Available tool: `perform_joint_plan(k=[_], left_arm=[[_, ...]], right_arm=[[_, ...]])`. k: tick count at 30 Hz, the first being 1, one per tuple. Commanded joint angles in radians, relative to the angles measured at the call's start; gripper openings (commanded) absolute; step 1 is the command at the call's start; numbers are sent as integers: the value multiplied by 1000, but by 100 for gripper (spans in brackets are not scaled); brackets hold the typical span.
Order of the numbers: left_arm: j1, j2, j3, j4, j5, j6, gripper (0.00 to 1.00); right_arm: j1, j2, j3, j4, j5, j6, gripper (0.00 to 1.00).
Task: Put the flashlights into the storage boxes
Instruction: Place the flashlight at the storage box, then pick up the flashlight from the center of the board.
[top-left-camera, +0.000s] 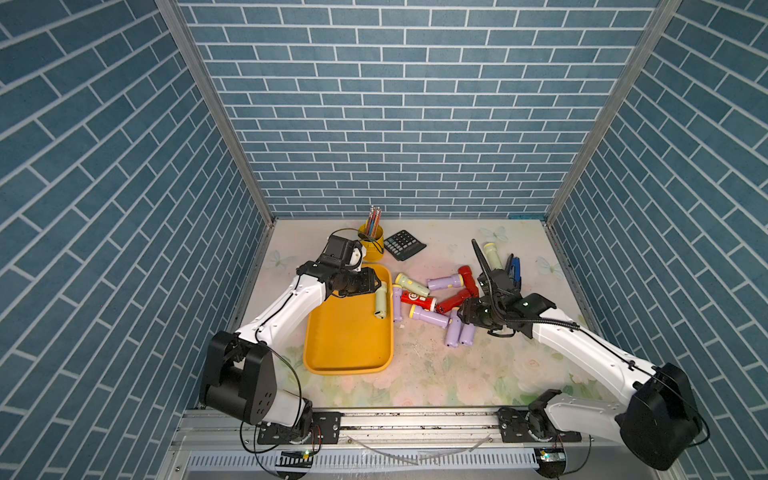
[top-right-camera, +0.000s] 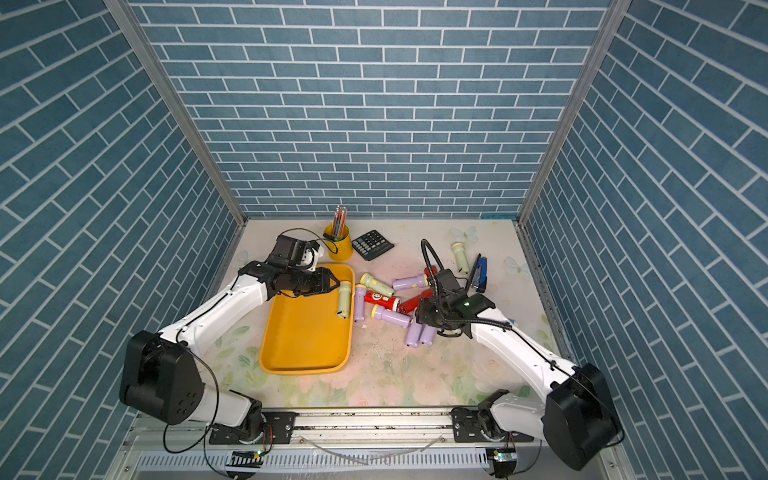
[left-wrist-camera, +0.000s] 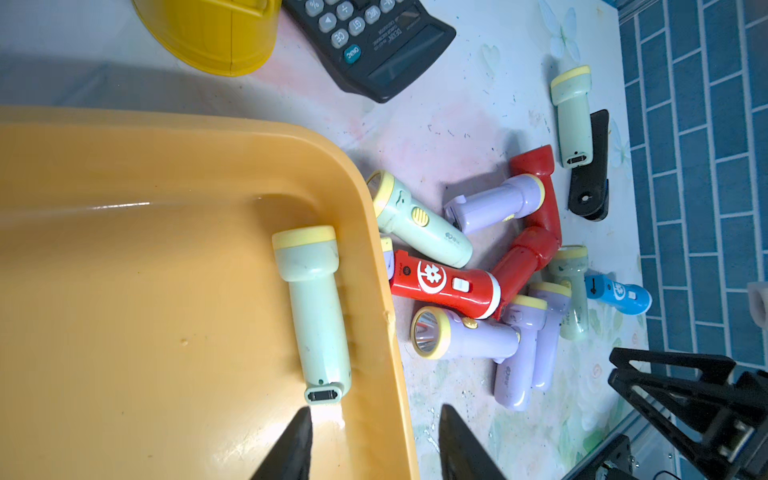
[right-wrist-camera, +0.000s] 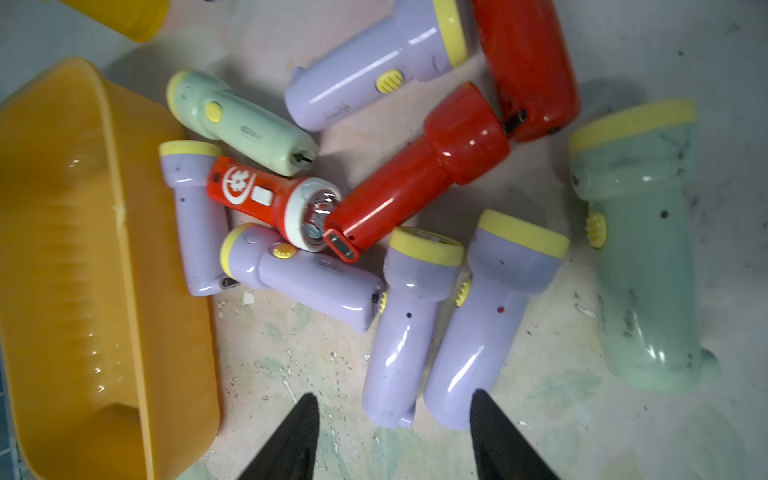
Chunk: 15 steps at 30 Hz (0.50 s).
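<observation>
Hovering open and empty over two lilac flashlights (right-wrist-camera: 399, 332) at centre right, the right hand (right-wrist-camera: 394, 394) risked straddling both — they lay touching, so a closing grip could jam or scatter them. Left of centre, the left hand (left-wrist-camera: 376, 411), open and empty, sat over the orange tray (top-left-camera: 332, 357), which held one pale green flashlight (top-left-camera: 380, 302); the other flashlights (top-left-camera: 419, 301) lay on the counter (top-left-camera: 457, 374).

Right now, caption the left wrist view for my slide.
One pale green flashlight lies in the orange tray before the open left claw; other flashlights heaped on the table beside it.
</observation>
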Motion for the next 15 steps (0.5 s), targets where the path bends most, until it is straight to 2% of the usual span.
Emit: perform_joint_plan(k=[1, 8, 15], left_arm=[[-3, -13, -32, -35, -34, 6, 50], [-8, -13, -34, -18, -36, 1, 50], [-11, 2, -15, -13, -29, 0, 50]], right_arm=[[-2, 36, 54, -159, 52, 98, 58], [-3, 123, 92, -209, 67, 107, 53], [-3, 206, 105, -157, 2, 104, 54]])
